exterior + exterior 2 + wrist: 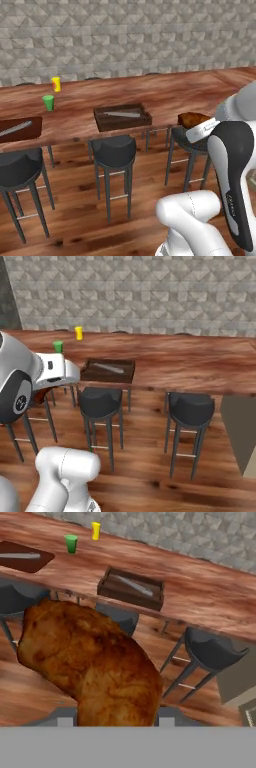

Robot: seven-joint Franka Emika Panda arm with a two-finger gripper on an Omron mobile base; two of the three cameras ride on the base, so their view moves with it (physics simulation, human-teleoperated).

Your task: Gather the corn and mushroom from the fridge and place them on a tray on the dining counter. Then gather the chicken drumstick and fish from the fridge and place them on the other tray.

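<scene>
A brown roasted chicken drumstick point(90, 662) fills the near part of the hand view, and my gripper point(116, 718) is shut on it, its fingertips showing on either side of the meat. From the left base view the drumstick point(194, 119) juts out of the hand, in the air above a stool and short of the counter edge. A dark wooden tray point(122, 118) point(108, 370) point(131, 588) sits on the dining counter point(165, 97) with a pale grey long thing in it. A second dark tray point(20, 129) point(22, 557) lies further left, also with a grey strip.
A green cup point(48, 102) point(72, 543) and a yellow cup point(56, 84) point(95, 530) stand on the counter behind the left tray. Dark stools point(114, 150) point(190, 408) line the counter's near side. A stone wall backs it. The floor is wood.
</scene>
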